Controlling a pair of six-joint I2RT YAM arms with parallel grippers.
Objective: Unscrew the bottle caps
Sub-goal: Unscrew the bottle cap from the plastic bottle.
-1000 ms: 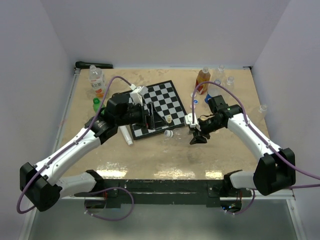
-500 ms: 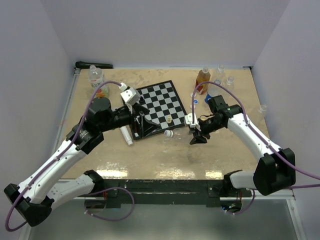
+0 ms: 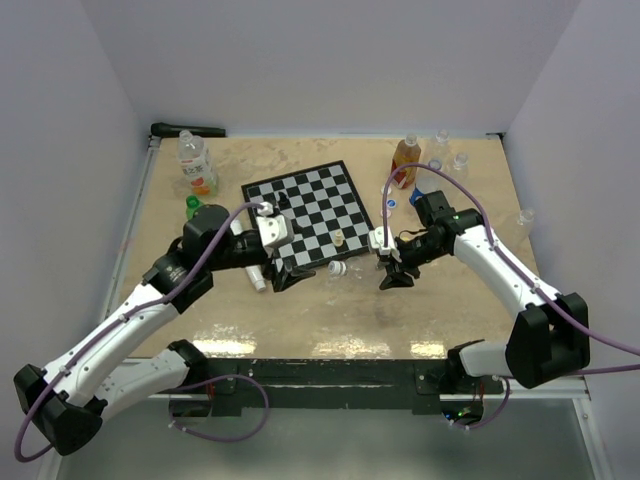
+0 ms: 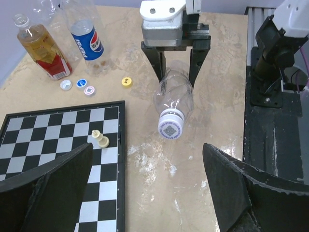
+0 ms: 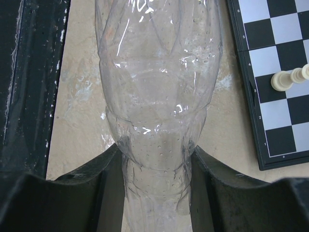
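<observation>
Seen from above, a beige worktop (image 3: pixel 450 310) carries a black-and-white chessboard (image 3: pixel 305 212). Just right of the board's near corner, the right tool (image 3: pixel 392 268) clamps a clear plastic bottle (image 3: pixel 360 263) lying sideways, its white screw cap (image 3: pixel 337 268) pointing left. The left tool (image 3: pixel 283 262) hangs over the board's near edge, spread wide and holding nothing.

The left wrist view faces the capped bottle end-on. Farther off stand an amber-filled bottle with a red label (image 4: pixel 43 50) and a blue-labelled bottle (image 4: pixel 89 41). Beside them lie a loose white cap (image 4: pixel 65 85), a blue cap (image 4: pixel 81 83), a pinkish cap (image 4: pixel 89 90) and a yellow cap (image 4: pixel 126 81). A pale chess piece (image 4: pixel 100 139) sits on the board.

In the right wrist view, black fingers (image 5: pixel 87 193) pinch the bottle's body.
</observation>
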